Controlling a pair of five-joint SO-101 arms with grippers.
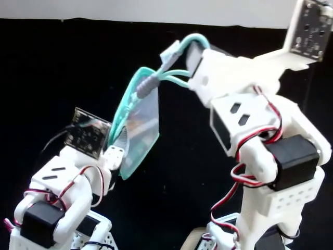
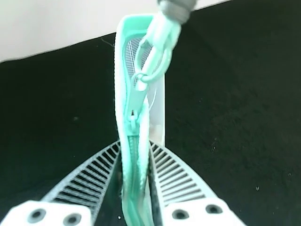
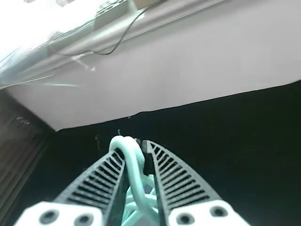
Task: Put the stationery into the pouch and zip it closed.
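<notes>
Down in the foreground, the left gripper (image 1: 115, 153) has its jaws pressed onto the bottom edge of the pouch (image 1: 138, 130). In its own wrist view the ribbed fingers (image 2: 89, 181) squeeze the teal zip band from both sides. So the pouch (image 2: 134, 160) is up in the air, on edge and tilted, well above the black cloth (image 1: 62, 67). Whatever shows through its clear side is too blurred to name.

Up the teal edge sits the zip slider (image 2: 135, 106), its tab hooked to a cord loop (image 1: 195, 39) that passes through a grey bead (image 1: 145, 86). At the top, the right gripper (image 1: 183, 52) pinches that cord loop (image 3: 123, 143), jaws tight on it (image 3: 133, 148). Beyond it, the black cloth ends at a white wall (image 3: 188, 70).
</notes>
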